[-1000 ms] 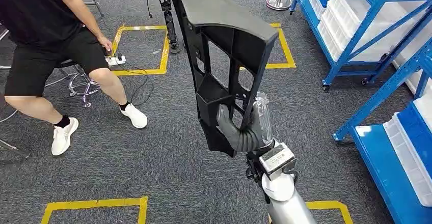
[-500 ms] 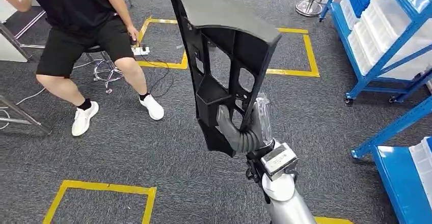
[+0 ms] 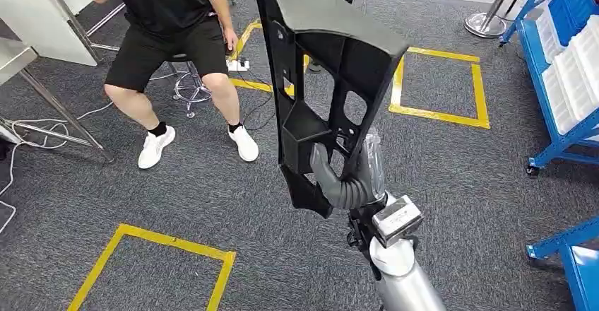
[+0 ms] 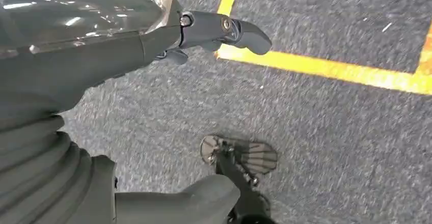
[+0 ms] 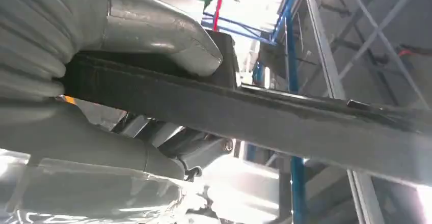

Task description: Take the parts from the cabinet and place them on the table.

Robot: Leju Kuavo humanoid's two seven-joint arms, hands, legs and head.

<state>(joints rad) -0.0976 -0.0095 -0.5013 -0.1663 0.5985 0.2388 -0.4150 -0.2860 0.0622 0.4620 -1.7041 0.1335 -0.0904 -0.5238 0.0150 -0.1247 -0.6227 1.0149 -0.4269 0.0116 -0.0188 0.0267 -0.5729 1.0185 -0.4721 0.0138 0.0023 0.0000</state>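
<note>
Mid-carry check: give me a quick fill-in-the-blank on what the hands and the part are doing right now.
1. The black part is gripped by the robot's ____ hand.
2. The left hand holds ____.
3. The tape on the carpet is ____ in colour.
4. The person is ____ on a stool.

Missing: right; nothing; yellow; sitting

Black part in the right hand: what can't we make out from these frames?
- Upper end of the black part: cut off by the top edge of the head view.
- Grip of the right hand: fingers in the head view mostly hidden behind the part's ribs.
- Part's overall shape in the right wrist view: just a dark bar, cropped by the frame edges.
- Destination table: cannot tell where it is.
</note>
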